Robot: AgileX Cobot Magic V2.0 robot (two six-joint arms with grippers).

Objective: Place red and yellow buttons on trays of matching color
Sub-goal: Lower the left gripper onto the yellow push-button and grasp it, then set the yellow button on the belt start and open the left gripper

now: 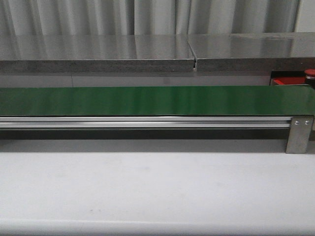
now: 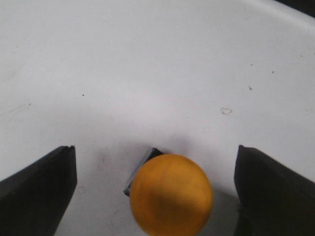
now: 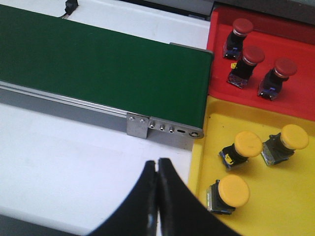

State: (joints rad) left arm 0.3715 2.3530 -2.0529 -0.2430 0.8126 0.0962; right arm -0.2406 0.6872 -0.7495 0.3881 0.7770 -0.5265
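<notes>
A yellow button (image 2: 171, 194) with a dark square base lies on the white table between the fingers of my left gripper (image 2: 155, 152). That gripper is open, and neither finger touches the button. In the right wrist view the red tray (image 3: 268, 37) holds three red buttons (image 3: 253, 55). The yellow tray (image 3: 285, 196) beside it holds three yellow buttons (image 3: 233, 190). My right gripper (image 3: 157, 163) is shut on nothing, over the white table just beside the yellow tray. A corner of the red tray (image 1: 285, 81) and one red button (image 1: 309, 73) show at the front view's far right.
The long green belt (image 1: 157, 100) on its aluminium rail runs across the table, and its end bracket (image 3: 162, 129) stands against the trays. White table (image 1: 147, 191) lies in front of the belt. A grey ledge (image 1: 98, 54) stands behind it.
</notes>
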